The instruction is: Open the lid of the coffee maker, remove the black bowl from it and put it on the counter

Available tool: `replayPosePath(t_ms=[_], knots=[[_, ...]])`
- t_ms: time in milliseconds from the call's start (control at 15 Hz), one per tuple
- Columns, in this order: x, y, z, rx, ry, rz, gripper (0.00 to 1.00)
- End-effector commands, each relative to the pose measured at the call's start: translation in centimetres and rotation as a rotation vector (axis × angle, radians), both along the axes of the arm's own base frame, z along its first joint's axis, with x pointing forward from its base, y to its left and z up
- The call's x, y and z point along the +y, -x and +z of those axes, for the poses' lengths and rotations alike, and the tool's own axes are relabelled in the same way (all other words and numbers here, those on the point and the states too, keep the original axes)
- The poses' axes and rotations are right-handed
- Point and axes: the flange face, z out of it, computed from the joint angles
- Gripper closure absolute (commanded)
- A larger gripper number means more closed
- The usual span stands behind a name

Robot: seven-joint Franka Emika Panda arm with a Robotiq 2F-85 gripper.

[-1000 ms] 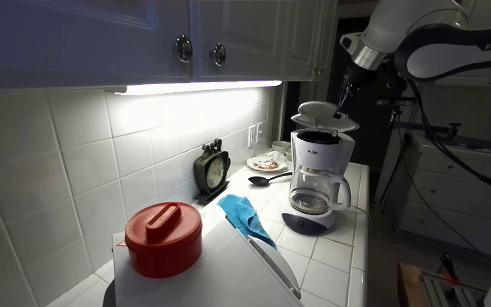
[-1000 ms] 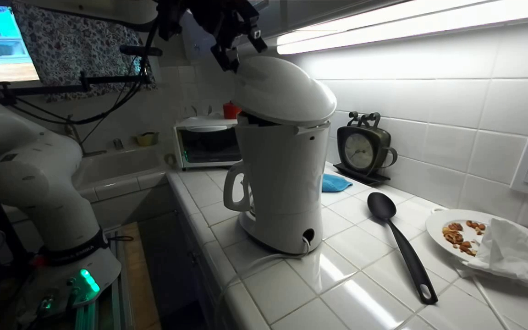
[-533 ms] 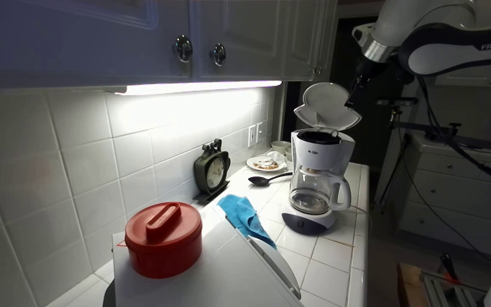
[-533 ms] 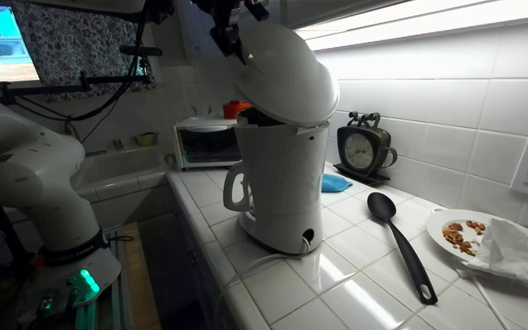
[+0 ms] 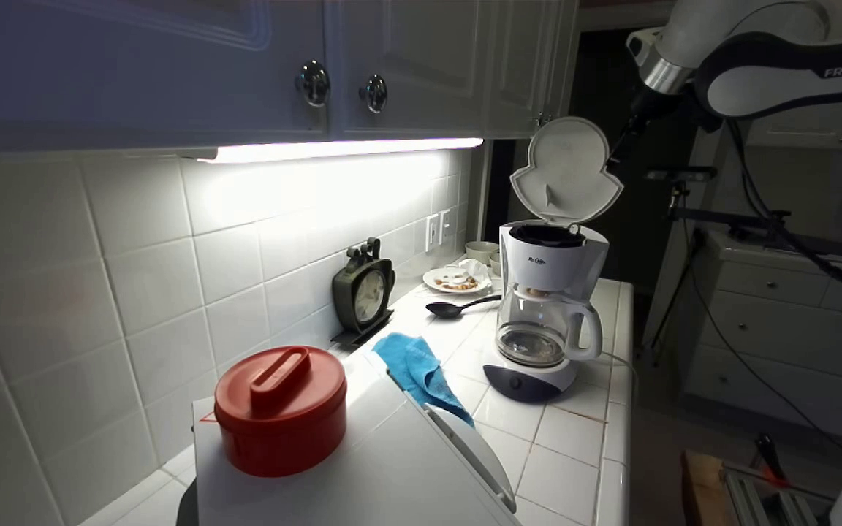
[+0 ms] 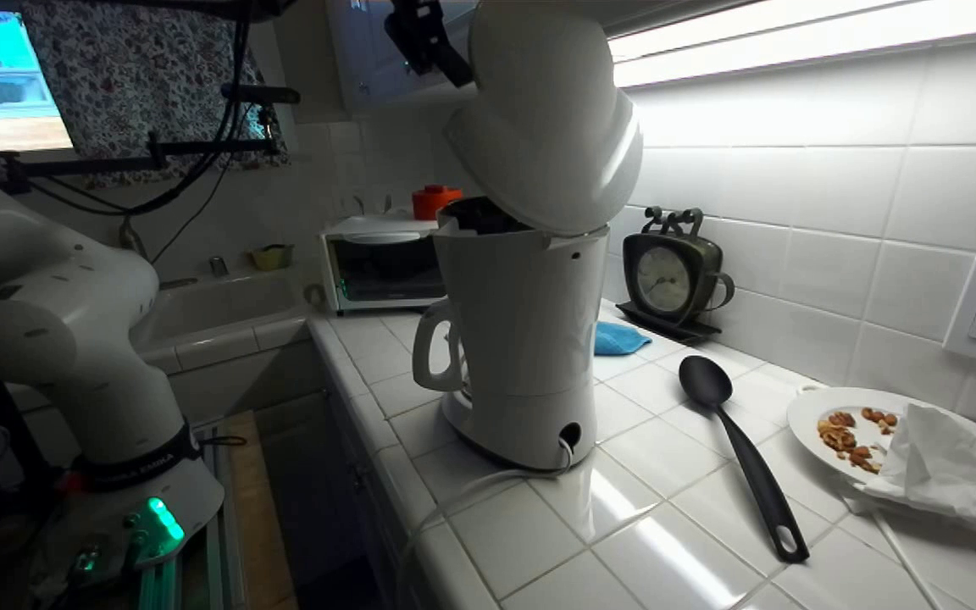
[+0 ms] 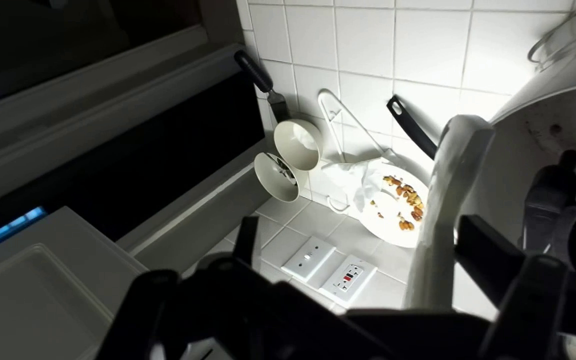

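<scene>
Tiled wall [image 5: 165,270] and a lit lamp [image 5: 348,150] back the white-tiled counter [image 5: 563,467]; toward the room the scene falls into shadow. We find the coffee maker [image 5: 549,272] upright on it, with the lid [image 5: 567,161] raised near vertical at the machine's rear, its long axis running upward. We locate the black bowl [image 5: 547,235] seated in the machine's top, not yet removed.

Governing relation: we place the gripper [image 7: 355,225] high beside the lid's room-side edge, so that the bowl lies below it and toward the wall. Its jaws stand wide apart and, by our reading, grip nothing. We judge the lid-opening step nearly complete; the coming move should call for clearing that edge, then descending to the bowl. We note a risk that the lid, if short of its resting angle, may drop back.

Not verified: we cannot tell whether the gripper touches the lid. Most of the bowl is sunk from sight; we see only rim and dark interior. In an exterior view the lid [image 6: 551,135] screens part of the machine's opening, and the gripper's upper portion is cut off at the top. In the wrist view we cannot identify the bowl.
</scene>
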Motion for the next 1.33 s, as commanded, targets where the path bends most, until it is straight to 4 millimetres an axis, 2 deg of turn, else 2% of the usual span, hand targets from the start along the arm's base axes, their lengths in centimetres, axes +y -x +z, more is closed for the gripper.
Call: replayPosePath(t_ms=[0,400,600,800,933,1133,1267], knots=[[-2.2,1.3,1.1,-0.04,0.026,-0.04,0.0],[-5.1,3.2,1.5,-0.072,0.01,-0.094,0.0],[-4.7,3.2,1.4,-0.074,-0.01,-0.088,0.0],[-2.3,1.4,0.9,-0.07,-0.072,-0.006,0.0],[0.3,-0.5,0.2,-0.069,-0.141,0.092,0.0],[5.3,-3.5,-0.5,-0.051,-0.239,0.245,0.0],[8.4,-4.6,-0.4,-0.027,-0.299,0.328,0.0]])
